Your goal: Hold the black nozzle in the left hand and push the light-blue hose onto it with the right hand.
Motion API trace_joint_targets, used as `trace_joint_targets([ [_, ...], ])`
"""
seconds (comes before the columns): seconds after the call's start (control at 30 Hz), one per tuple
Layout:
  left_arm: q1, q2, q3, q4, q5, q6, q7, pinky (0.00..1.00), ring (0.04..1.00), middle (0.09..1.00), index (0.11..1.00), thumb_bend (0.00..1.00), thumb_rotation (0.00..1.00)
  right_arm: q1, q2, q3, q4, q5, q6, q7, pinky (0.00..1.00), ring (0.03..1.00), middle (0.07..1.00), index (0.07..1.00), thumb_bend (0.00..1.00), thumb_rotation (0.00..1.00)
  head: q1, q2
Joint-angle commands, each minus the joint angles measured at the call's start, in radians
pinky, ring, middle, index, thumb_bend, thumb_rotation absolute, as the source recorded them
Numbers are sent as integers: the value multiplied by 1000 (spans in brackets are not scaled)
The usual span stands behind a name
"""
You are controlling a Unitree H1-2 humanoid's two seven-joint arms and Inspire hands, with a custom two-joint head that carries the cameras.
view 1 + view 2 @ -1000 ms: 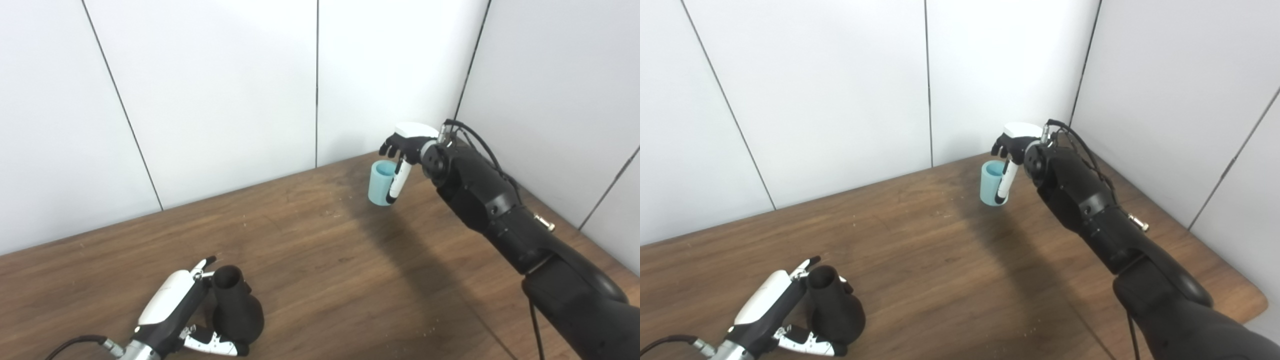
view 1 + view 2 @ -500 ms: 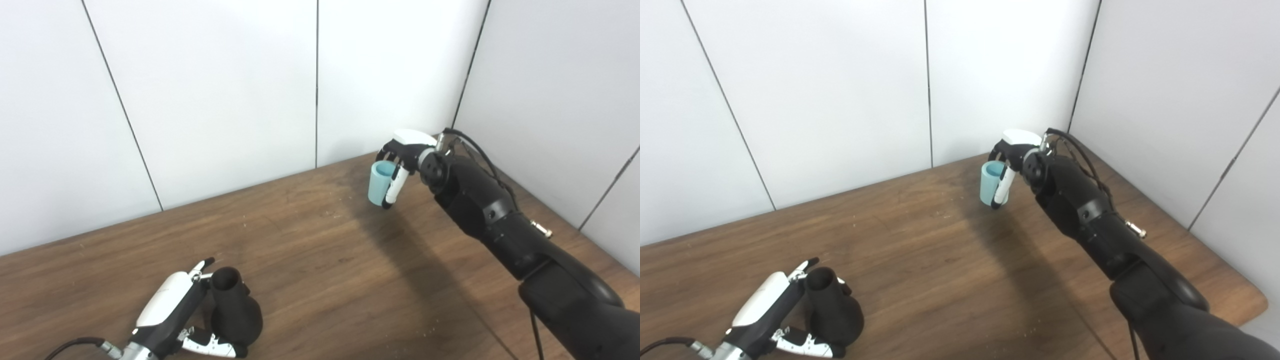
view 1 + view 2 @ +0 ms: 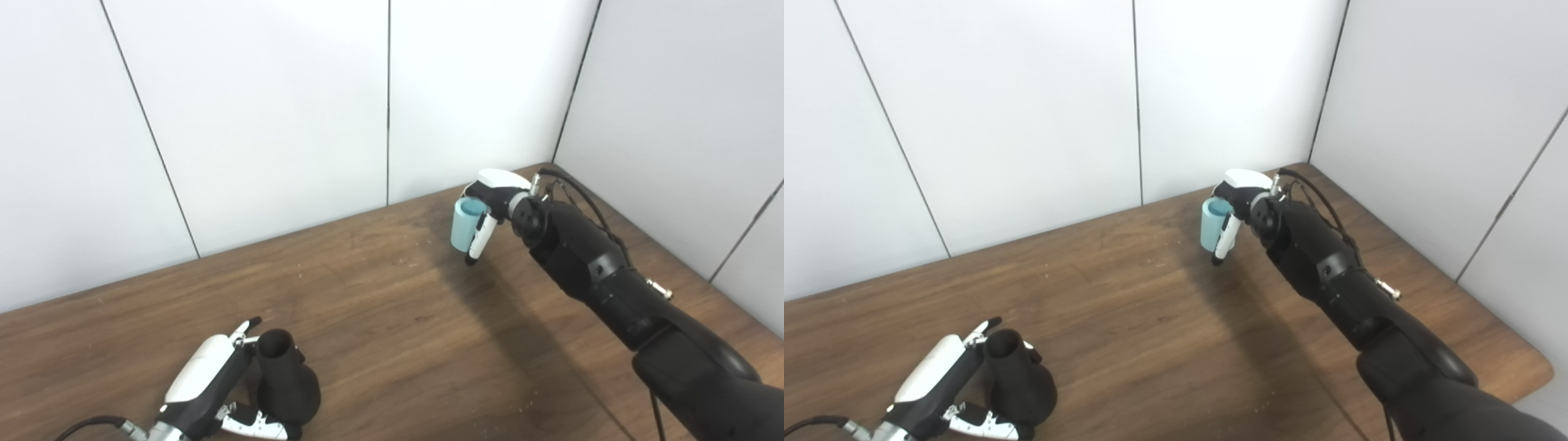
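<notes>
Left eye view held one black nozzle, one light-blue hose piece and two hands on a wooden table. The left hand curled around the nozzle near the front left edge, its narrow open end up. The right hand was closing around the short hose at the far right, fingers curling round it. White wall panels stood behind; nothing lay between them.

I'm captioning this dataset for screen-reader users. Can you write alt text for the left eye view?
At the far right of a wooden table, the right hand closes around an upright light-blue hose. Near left, the left hand grips a black nozzle, opening upward.
</notes>
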Motion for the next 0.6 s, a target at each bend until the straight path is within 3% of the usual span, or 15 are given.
trace_joint_targets([
  [0.0, 49, 59, -12, 40, 49, 68, -80, 1000, 607, 472, 487, 527, 0, -41, -25, -9, -8, 3, -20, -36, 516, 623, 659, 691, 851, 0, -1, 1],
  [0.17, 47, 59, -11, 42, 49, 70, -83, 1000, 607, 472, 487, 527, 0, -42, -24, -7, -4, -3, -26, -59, 521, 616, 629, 669, 830, 0, -4, 3],
  [0.2, 47, 59, -10, 42, 48, 71, -84, 1000, 607, 470, 487, 527, 0, -41, -23, -7, -3, -7, -31, -72, 456, 489, 539, 563, 653, 0, -5, 3],
  [0.27, 47, 58, -9, 42, 48, 73, -86, 1000, 607, 470, 487, 527, 0, -40, -22, -8, 1, -8, -42, -97, 412, 414, 492, 508, 563, 0, -5, 3],
  [0.57, 46, 53, -9, 44, 50, 71, -90, 1000, 608, 470, 487, 527, 0, -28, -21, -25, -5, 4, -70, -179, 378, 425, 479, 513, 518, 0, -5, 5],
])
